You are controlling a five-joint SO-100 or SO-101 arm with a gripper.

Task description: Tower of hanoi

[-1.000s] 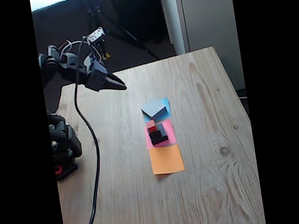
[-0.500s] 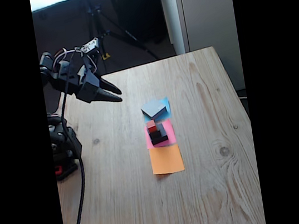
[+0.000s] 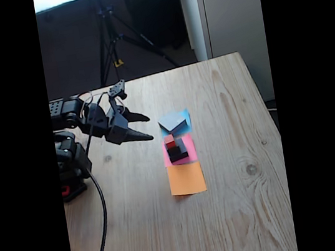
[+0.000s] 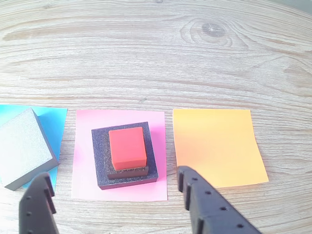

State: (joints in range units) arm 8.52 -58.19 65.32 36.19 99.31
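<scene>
so the wooden table [image 3: 231,217] has three paper squares in a row. Wide grey block [image 4: 22,148] sits on the blue paper [image 4: 53,122], black block [image 4: 100,161] on the pink paper [image 4: 83,146] with the small dark grey block [image 4: 127,172] and red cube [image 4: 127,147] stacked on top. Orange paper [image 4: 217,146] is bare. End effector [image 4: 114,183] hangs spread apart, gripping nothing

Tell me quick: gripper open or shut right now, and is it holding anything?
Gripper: open and empty, jaws spread wide, in the wrist view above the pink paper's stack topped by the red cube.
</scene>
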